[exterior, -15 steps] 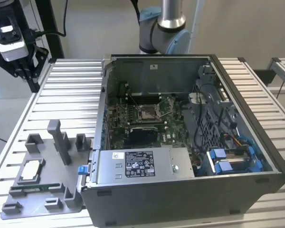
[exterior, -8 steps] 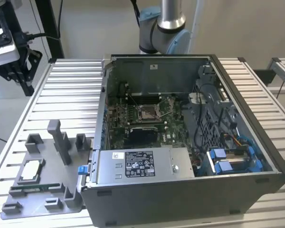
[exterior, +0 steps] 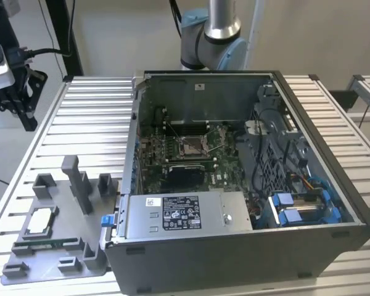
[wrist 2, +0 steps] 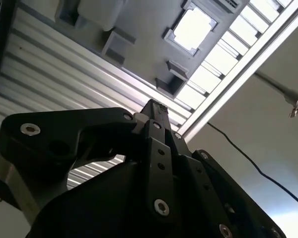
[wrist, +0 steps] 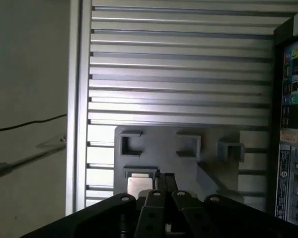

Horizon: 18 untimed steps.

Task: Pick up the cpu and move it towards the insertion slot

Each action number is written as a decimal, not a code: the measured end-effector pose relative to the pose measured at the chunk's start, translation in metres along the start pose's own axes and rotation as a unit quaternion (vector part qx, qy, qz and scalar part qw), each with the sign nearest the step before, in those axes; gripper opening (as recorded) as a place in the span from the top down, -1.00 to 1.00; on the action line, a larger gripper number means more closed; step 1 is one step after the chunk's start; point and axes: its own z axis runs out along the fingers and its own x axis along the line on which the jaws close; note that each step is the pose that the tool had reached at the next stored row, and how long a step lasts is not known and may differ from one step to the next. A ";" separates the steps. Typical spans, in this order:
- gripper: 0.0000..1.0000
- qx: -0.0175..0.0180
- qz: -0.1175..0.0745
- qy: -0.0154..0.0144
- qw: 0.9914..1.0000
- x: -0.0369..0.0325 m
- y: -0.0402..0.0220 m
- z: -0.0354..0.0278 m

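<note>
The cpu (exterior: 40, 221) is a flat silvery square lying in a recess of the grey fixture plate (exterior: 80, 246) on the slatted table, at the exterior view's left. It also shows in the second wrist view as the cpu (wrist 2: 191, 27) and in the first wrist view as the cpu (wrist: 139, 186). My gripper (exterior: 26, 117) hangs high above the fixture plate, with its black fingers (wrist 2: 155, 111) shut together on nothing. The insertion slot (exterior: 191, 146) is a silver-framed socket on the board inside the open computer case.
The open computer case (exterior: 234, 246) fills the table's middle and right. A thin green memory stick (exterior: 43, 243) lies on the fixture plate beside the cpu, among upright grey posts (exterior: 80, 182). The arm's base (exterior: 209, 37) stands behind the case. Cables hang off the table's left side.
</note>
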 end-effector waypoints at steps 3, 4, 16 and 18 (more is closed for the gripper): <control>1.00 0.000 0.000 0.000 1.000 0.0026 -0.0054 -0.0001; 1.00 0.000 0.000 0.000 1.000 0.0034 -0.0071 -0.0002; 1.00 0.000 0.000 0.000 1.000 0.0141 -0.0276 -0.0008; 1.00 0.000 0.000 0.000 1.000 0.0158 -0.0303 -0.0007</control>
